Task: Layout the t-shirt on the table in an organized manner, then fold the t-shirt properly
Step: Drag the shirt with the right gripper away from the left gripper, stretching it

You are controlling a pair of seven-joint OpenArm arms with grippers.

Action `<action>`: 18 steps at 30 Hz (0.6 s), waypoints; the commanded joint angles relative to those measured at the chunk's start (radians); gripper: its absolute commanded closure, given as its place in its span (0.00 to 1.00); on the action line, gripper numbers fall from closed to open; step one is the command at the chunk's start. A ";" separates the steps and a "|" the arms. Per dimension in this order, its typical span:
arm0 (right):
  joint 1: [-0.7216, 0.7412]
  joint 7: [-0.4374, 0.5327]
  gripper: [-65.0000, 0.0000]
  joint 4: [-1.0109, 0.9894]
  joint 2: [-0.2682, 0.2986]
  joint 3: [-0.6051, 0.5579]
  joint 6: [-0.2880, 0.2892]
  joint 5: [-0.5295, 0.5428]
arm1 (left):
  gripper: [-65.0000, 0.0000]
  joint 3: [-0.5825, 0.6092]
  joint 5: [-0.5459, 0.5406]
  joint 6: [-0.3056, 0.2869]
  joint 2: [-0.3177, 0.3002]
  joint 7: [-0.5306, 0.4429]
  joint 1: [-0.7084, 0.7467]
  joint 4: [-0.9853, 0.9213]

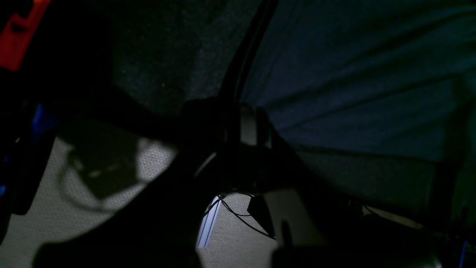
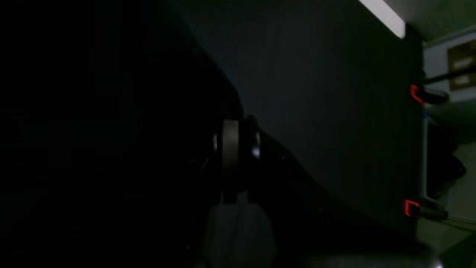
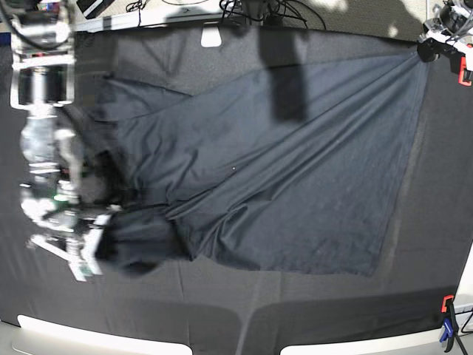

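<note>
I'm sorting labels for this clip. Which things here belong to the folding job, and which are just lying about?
Job:
t-shirt
table
left pincer, shut on a shirt corner
right pincer, shut on bunched shirt fabric

Lying about:
red clamp
cables

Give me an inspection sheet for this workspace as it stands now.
Surface: table covered in black cloth, pale edge along the near side.
Job's things: t-shirt spread but wrinkled, one corner pulled taut toward the far corner, another part bunched near the right arm.
Clutter: nothing seen.
Grippers: left pincer shut on the t-shirt's corner; right pincer shut on bunched t-shirt fabric.
Cables: dark cables beyond the far edge.
Surroundings: red clamp at the near corner; pale floor.
</note>
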 commanded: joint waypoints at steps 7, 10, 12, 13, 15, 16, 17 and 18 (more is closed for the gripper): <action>0.028 0.050 1.00 -0.027 0.027 0.009 -0.003 0.003 | 1.00 -0.012 -0.005 0.000 -0.016 -0.012 0.009 0.014; 0.028 0.076 0.94 -0.057 0.027 0.009 -0.003 0.004 | 1.00 -0.012 -0.005 0.000 -0.016 -0.012 0.009 0.014; 0.028 0.080 0.79 -0.063 0.027 0.009 -0.003 0.029 | 1.00 -0.012 -0.005 0.000 -0.016 -0.012 0.009 0.014; 0.031 0.082 0.73 -0.063 0.027 0.009 -0.003 0.054 | 1.00 -0.012 -0.005 0.000 -0.016 -0.012 0.008 0.014; 0.042 0.084 0.64 -0.063 0.027 0.009 -0.003 0.122 | 1.00 -0.012 -0.005 0.000 -0.016 -0.012 0.009 0.014; 0.052 0.084 0.63 -0.063 0.027 0.009 -0.003 0.160 | 1.00 -0.012 -0.005 0.000 -0.016 -0.012 0.009 0.014; 0.067 0.083 0.63 -0.061 0.026 0.009 -0.003 0.199 | 1.00 -0.012 -0.005 0.000 -0.016 -0.012 0.008 0.014; 0.084 0.069 0.63 -0.059 0.026 0.009 -0.003 0.241 | 1.00 -0.012 -0.005 0.000 -0.016 -0.012 0.008 0.014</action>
